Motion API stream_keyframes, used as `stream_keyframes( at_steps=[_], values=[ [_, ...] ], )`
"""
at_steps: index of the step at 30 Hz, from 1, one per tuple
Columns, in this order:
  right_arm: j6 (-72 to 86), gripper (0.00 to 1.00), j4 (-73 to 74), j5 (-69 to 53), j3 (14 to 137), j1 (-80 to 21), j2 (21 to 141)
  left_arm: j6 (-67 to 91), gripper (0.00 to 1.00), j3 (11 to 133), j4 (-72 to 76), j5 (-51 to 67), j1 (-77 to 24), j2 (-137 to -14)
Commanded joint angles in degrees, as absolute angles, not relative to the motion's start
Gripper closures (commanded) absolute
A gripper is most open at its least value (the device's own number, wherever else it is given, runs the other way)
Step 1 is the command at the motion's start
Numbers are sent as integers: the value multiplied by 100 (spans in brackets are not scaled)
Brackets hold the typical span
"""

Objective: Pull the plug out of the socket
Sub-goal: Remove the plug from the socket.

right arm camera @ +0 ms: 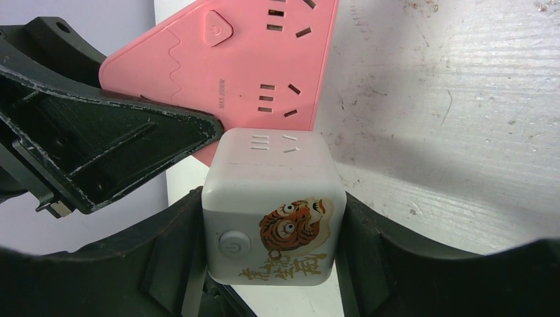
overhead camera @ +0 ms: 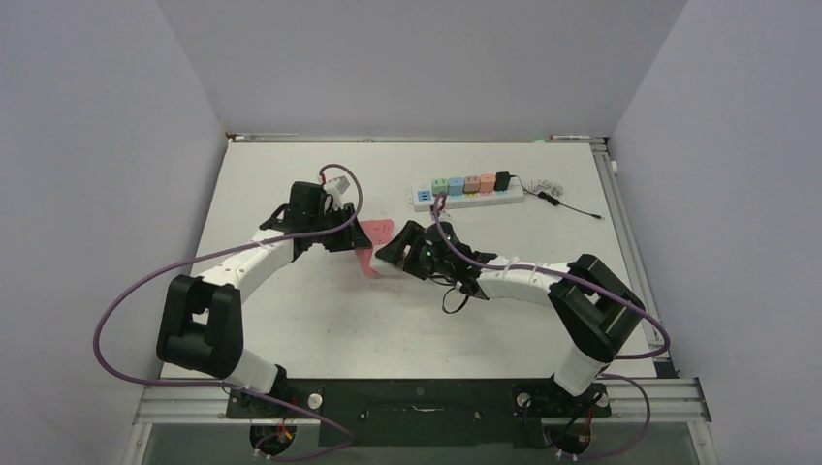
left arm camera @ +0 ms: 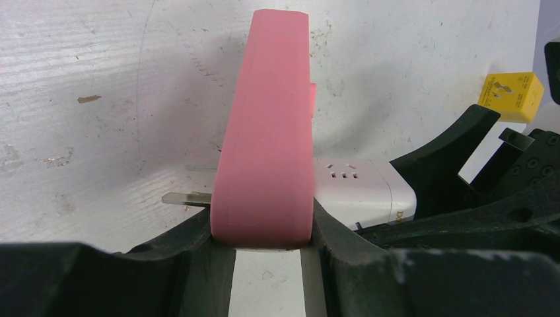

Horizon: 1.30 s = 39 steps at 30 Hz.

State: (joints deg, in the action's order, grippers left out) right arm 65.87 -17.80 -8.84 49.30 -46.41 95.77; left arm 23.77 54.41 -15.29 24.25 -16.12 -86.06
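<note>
A flat pink socket block (overhead camera: pixel 376 240) is held on edge at the table's middle by my left gripper (overhead camera: pixel 354 235), shut on its broad faces. A white cube plug (right arm camera: pixel 274 211) with a tiger picture and a power button sits against the pink block's face (right arm camera: pixel 251 59). My right gripper (right arm camera: pixel 272 218) is shut on the cube's two sides. In the left wrist view the cube (left arm camera: pixel 360 191) touches the pink block's (left arm camera: pixel 267 132) right side, and a metal prong (left arm camera: pixel 187 198) sticks out on its left. No gap shows between cube and block.
A white power strip (overhead camera: pixel 467 199) with several coloured cube adapters lies at the back right, with a black cable (overhead camera: pixel 567 201) trailing right. A small yellow cube (left arm camera: pixel 512 96) lies on the table beyond the right gripper. The two arms meet at mid-table.
</note>
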Motion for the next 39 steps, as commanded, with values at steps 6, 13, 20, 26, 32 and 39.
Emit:
stream_keyframes(
  at_steps=[6,13,20,26,32,39],
  values=[
    [6477,95,-755,-237,5636,-4620,9714,2268,100,5604,-1562,1895,-1779,-8410],
    [6624,95,-29,454,6109,-4681,10064,2173,100,5631,-1671,1541,-2140,-8348],
    [6741,95,176,589,6377,-4711,10246,2141,100,5616,-1671,1383,-2228,-8330],
    [6676,95,-262,504,6146,-4711,10071,2136,100,5665,-1664,1559,-2076,-8358],
    [6382,95,-778,283,5864,-4702,9870,2195,100,5710,-1635,1928,-1781,-8499],
    [5917,95,-1490,-411,5555,-4688,9676,2230,100,5796,-1669,2274,-1448,-8744]
  ],
)
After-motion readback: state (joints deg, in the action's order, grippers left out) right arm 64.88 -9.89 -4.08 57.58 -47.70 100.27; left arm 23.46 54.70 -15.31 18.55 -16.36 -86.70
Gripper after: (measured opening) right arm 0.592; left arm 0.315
